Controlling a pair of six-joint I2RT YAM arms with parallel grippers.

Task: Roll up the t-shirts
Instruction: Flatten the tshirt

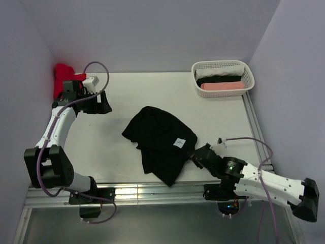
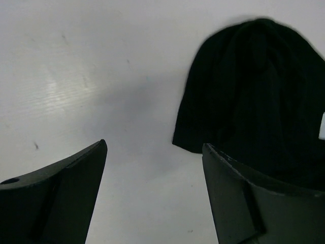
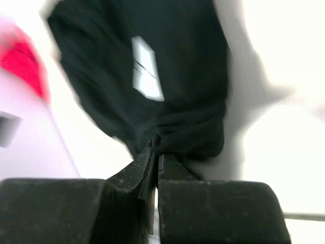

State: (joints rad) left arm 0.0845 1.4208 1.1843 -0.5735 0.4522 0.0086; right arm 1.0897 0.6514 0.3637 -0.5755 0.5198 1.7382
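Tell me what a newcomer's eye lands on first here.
A crumpled black t-shirt lies in the middle of the scene, its near right edge pinched in the shut right pincer. A red cloth sits bunched in the far left corner, near the open left pincer. A white basket at the far right holds what look like rolled cloths.

1. The t-shirt [image 1: 160, 140]: plain black; its square tag [image 1: 178, 143] white;
2. Table [image 1: 127, 96] under the t-shirt: plain white;
3. Basket [image 1: 223, 93] beyond the t-shirt: white lattice; its rolls [image 1: 221, 86] white, black, pink;
4. Cloth [image 1: 63, 73] far left of the t-shirt: red.
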